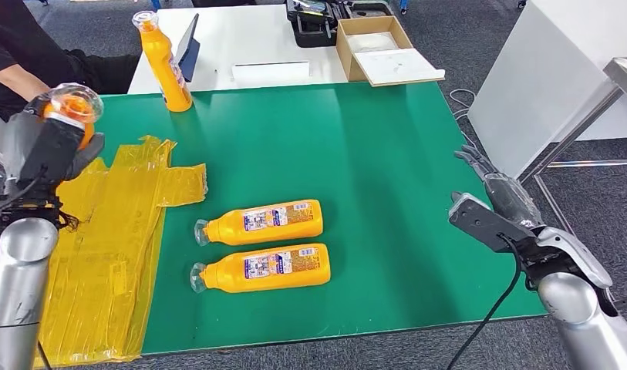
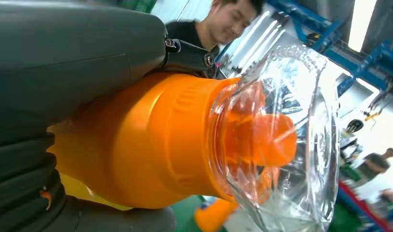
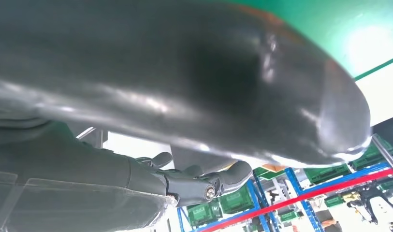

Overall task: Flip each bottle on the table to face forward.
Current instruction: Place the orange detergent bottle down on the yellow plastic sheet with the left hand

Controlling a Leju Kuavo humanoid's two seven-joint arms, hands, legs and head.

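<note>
My left hand (image 1: 52,146) grips an orange bottle (image 1: 77,108) with a clear cap, raised above the table's left side; up close the held bottle (image 2: 151,145) sits inside my left hand (image 2: 64,72). Two orange bottles lie on their sides on the green mat, labels up, caps to the left: one (image 1: 264,221) farther, one (image 1: 267,267) nearer. Another orange bottle (image 1: 165,65) stands upright at the mat's far left. My right hand (image 1: 491,185) hovers off the table's right edge, fingers (image 3: 199,183) apart and holding nothing.
Yellow plastic sheeting (image 1: 109,247) covers the mat's left part. A white table (image 1: 241,38) behind carries an open cardboard box (image 1: 383,50), a black tool case (image 1: 314,23) and a tablet (image 1: 189,46). A person's arm (image 1: 17,73) is at the far left.
</note>
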